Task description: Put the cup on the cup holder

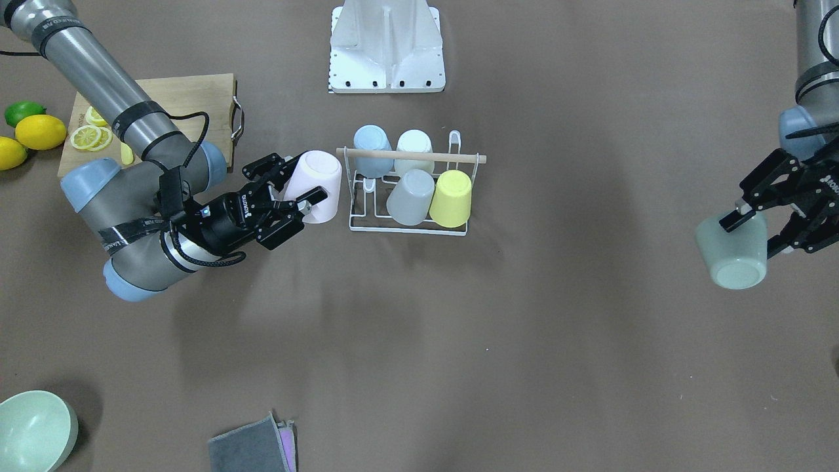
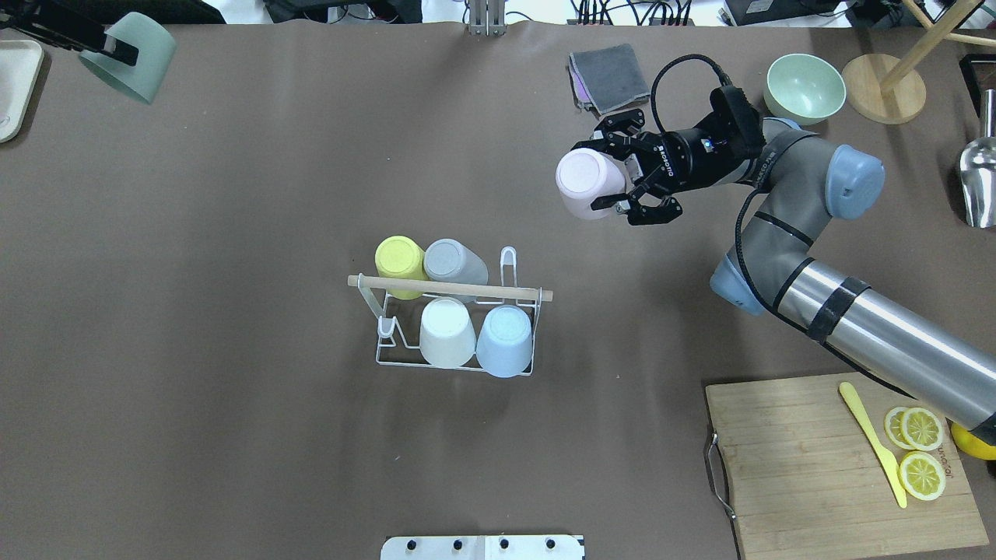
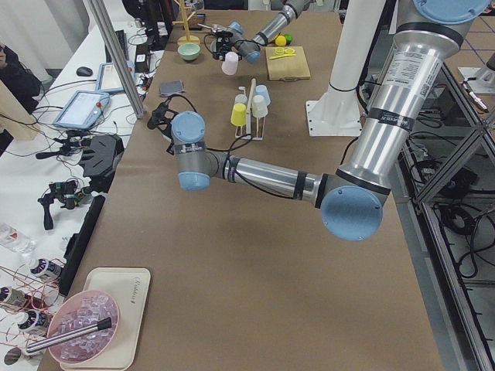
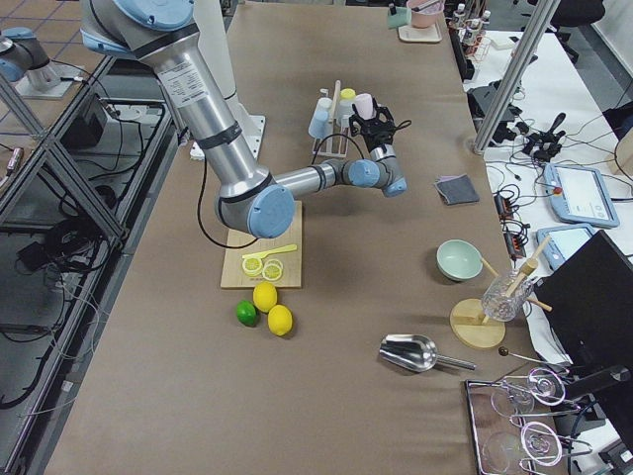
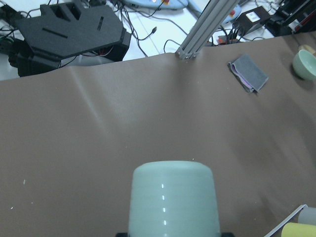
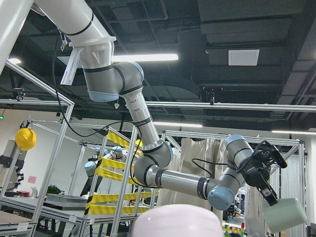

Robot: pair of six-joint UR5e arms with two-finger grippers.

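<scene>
The cup holder [image 2: 451, 289] is a white wire rack with a wooden rod, at mid-table; it also shows in the front view [image 1: 411, 156]. It holds yellow [image 2: 400, 260], grey [image 2: 455, 263], white [image 2: 446, 330] and blue [image 2: 504, 337] cups, upside down. My right gripper [image 2: 603, 175] is shut on a pink cup [image 2: 585, 183], held upside down above the table, apart from the rack's right end [image 1: 314, 187]. My left gripper [image 1: 754, 236] is shut on a pale green cup [image 1: 733, 254], raised far to the left of the rack [image 2: 128, 56].
A wooden cutting board [image 2: 801, 467] with lemon slices [image 2: 920, 451] and a yellow knife [image 2: 871, 439] lies near right. A green bowl [image 2: 804, 87] and a grey cloth [image 2: 608, 76] lie far right. Lemons and a lime [image 1: 26, 131] lie beside the board.
</scene>
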